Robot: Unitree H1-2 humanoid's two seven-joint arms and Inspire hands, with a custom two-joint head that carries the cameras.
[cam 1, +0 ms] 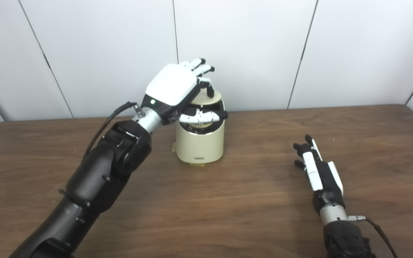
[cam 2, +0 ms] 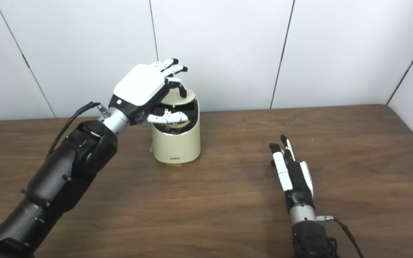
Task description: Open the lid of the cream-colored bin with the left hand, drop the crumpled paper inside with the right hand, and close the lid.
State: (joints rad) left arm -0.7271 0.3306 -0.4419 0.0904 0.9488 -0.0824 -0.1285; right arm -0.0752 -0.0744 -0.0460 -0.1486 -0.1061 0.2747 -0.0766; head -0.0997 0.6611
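The cream-colored bin (cam 1: 199, 145) stands on the table at the back centre. Its lid (cam 1: 216, 97) is tilted up at the rear, leaving the dark inside showing. My left hand (cam 1: 172, 86) hovers over the bin, its fingers (cam 1: 201, 66) reaching past the lid's top edge and the thumb (cam 1: 206, 116) lying across the opening. The fingers are partly closed, with the index finger bent down onto the lid. My right hand (cam 1: 316, 166) hovers above the table to the right, open and holding nothing. No crumpled paper shows in either view.
The brown wooden table (cam 1: 249, 200) stretches wide around the bin. White wall panels (cam 1: 249, 50) close off the back and right side. A black cable (cam 1: 102, 125) runs along my left forearm.
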